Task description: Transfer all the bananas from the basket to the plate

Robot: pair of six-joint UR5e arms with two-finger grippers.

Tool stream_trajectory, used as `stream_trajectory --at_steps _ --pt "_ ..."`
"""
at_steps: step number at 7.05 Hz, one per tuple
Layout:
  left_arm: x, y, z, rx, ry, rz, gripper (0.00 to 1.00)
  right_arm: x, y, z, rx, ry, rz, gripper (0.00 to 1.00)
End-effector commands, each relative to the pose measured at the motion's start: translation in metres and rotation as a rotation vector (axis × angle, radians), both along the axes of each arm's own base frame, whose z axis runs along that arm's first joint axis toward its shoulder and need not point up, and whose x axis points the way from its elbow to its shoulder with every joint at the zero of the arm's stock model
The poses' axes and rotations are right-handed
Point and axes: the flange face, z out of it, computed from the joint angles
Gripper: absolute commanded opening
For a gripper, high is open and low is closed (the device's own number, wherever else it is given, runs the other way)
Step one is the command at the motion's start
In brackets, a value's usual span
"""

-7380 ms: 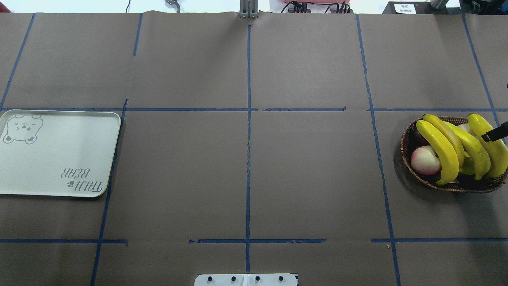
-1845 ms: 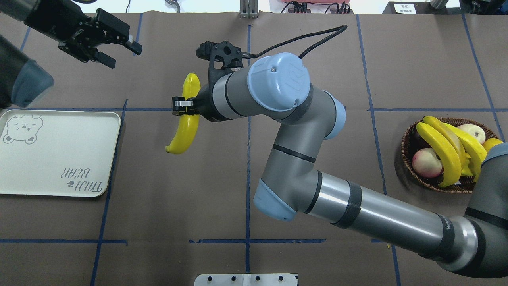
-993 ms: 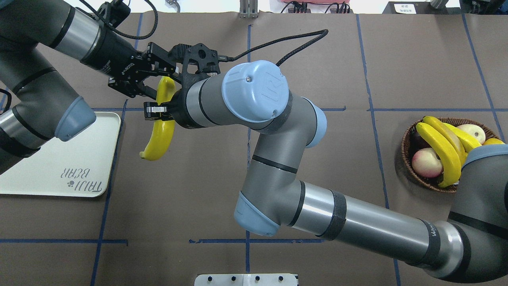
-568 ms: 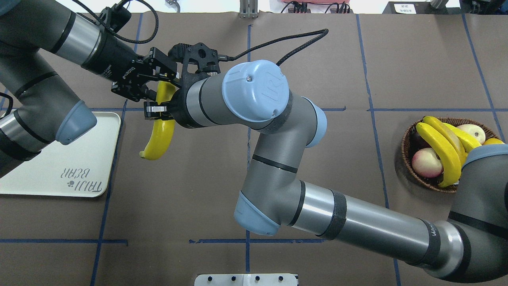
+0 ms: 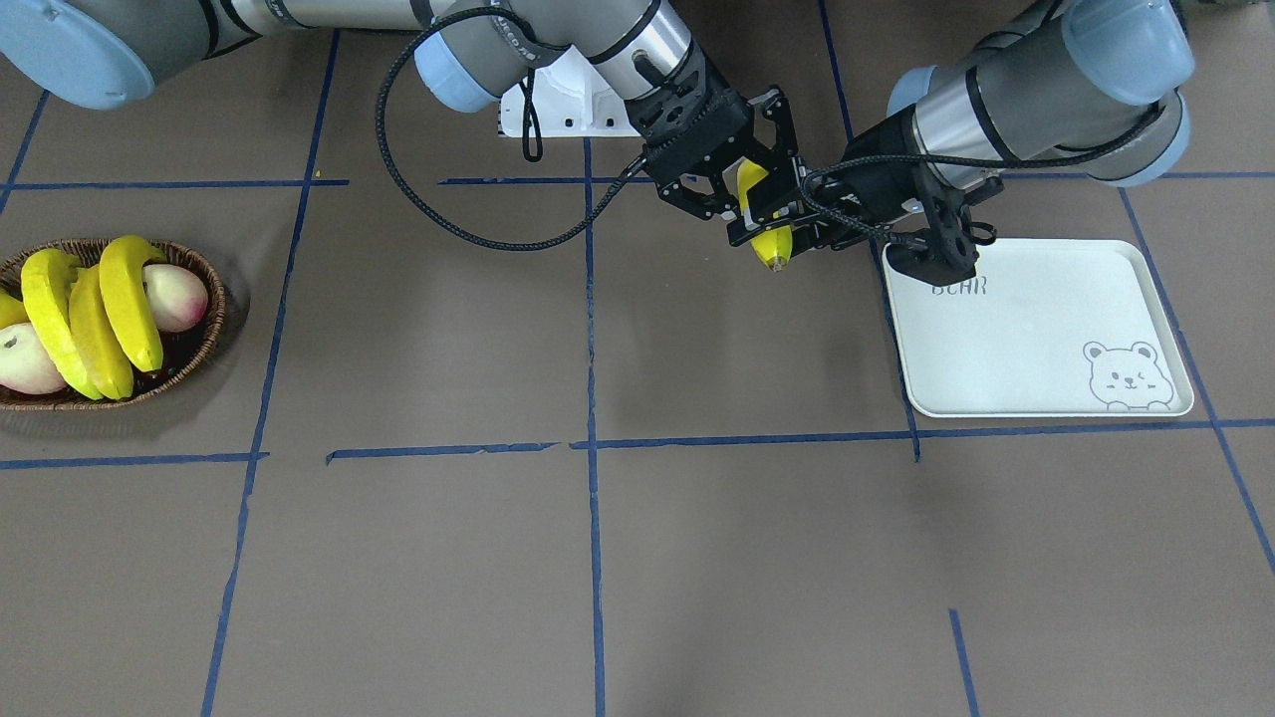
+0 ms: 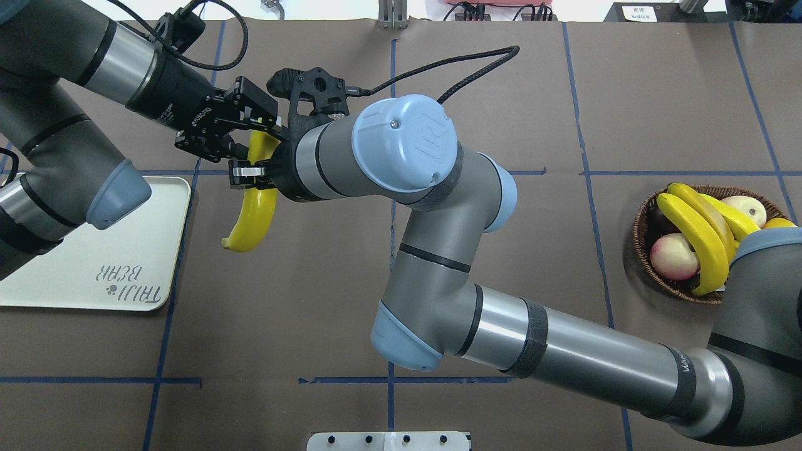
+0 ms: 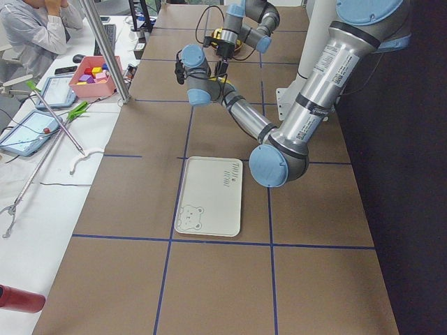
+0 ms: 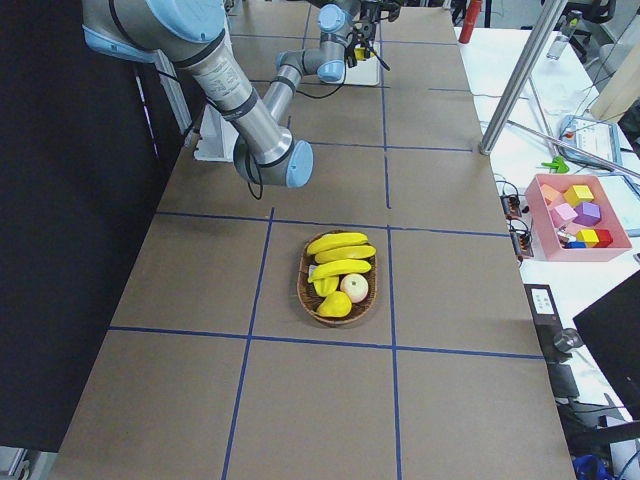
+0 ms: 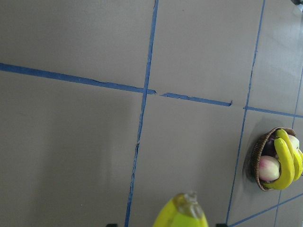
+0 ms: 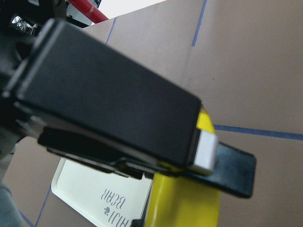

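One yellow banana hangs in the air just right of the white plate. My right gripper is shut on its middle. My left gripper is open, its jaws either side of the banana's far end; in the left wrist view the banana's tip shows between them with a gap on one side. The front view shows the same: banana, right gripper, left gripper, plate. Three bananas lie in the wicker basket at the far right.
Pink-white peaches and other fruit share the basket with the bananas. My right forearm crosses the table from the basket side to the left. The white robot base is at the near edge. Blue tape lines mark the brown cover.
Over the last second my left gripper has stayed almost still around the banana's far end. The right gripper and banana have barely moved. Earlier, the right arm carried this banana over from the basket.
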Motion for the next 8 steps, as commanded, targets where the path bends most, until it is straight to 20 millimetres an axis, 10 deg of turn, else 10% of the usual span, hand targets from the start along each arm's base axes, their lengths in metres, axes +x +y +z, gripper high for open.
stream_trajectory --at_steps 1,4,5,8 --pt "0.0003 0.0009 -0.0008 -0.012 0.001 0.0 0.34 -0.0003 0.0002 0.0007 0.0 0.001 -0.001 0.01" --pt "-0.0014 0.0016 -0.0026 -0.016 0.003 -0.002 0.0 0.0003 -0.0018 0.0014 -0.005 0.003 0.003 0.12" --pt "-0.0014 0.0016 -0.0026 -0.016 0.003 -0.002 0.0 0.0002 -0.0017 0.0014 -0.031 -0.004 0.003 0.97" --pt "-0.0012 0.0013 0.0008 -0.019 -0.001 -0.004 0.0 0.0065 -0.0036 -0.0017 -0.047 -0.018 0.006 0.99"
